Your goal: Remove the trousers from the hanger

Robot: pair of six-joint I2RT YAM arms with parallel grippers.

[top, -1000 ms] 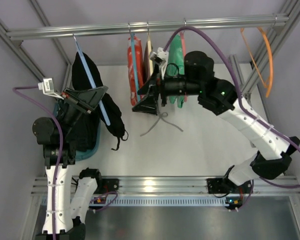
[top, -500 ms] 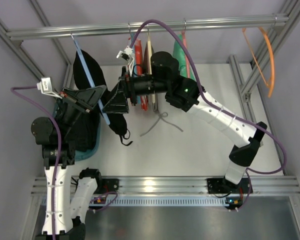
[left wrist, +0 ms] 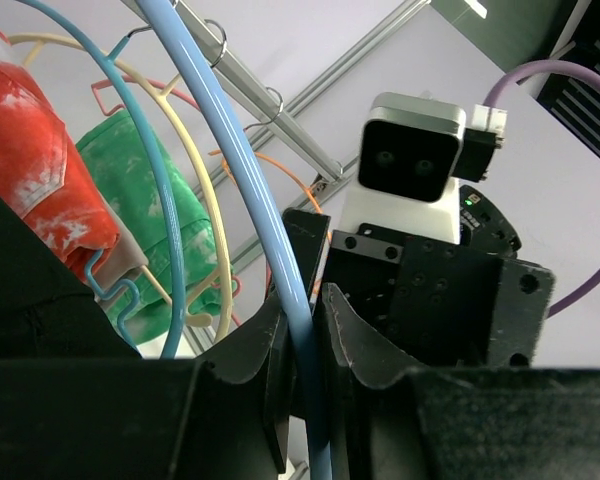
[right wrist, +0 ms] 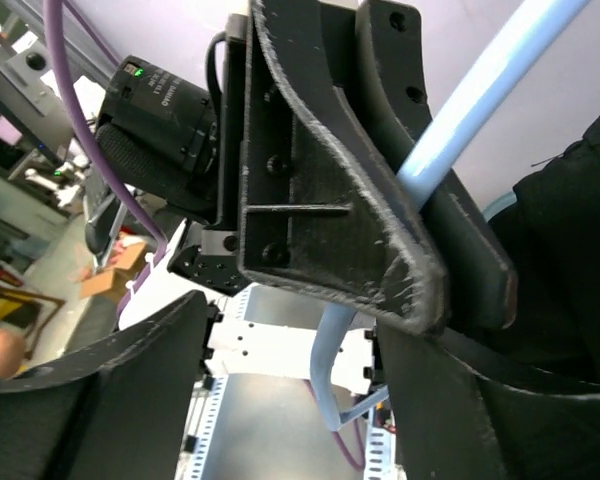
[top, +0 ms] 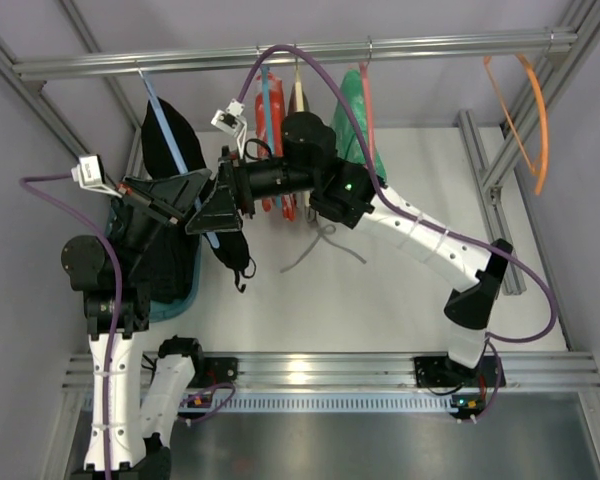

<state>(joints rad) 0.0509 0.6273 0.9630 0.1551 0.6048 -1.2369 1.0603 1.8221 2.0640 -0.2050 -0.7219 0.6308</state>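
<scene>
Now that the right arm has swung over, the right fingers (right wrist: pixel 110 390), still apart, straddle the hanger (left wrist: pixel 242 170) that the left fingers (left wrist: pixel 250 350) clamp, with the trousers (top: pixel 165 135) still on it

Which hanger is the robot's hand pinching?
The light blue hanger at the left end of the rail, carrying the black trousers. The left hand pinches it; the orange hanger hangs bare.

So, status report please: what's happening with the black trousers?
Left fingers shut on light blue hanger. Right fingers open, close beside the left. Trousers not yet off hanger. Red garment hangs alongside.
</scene>
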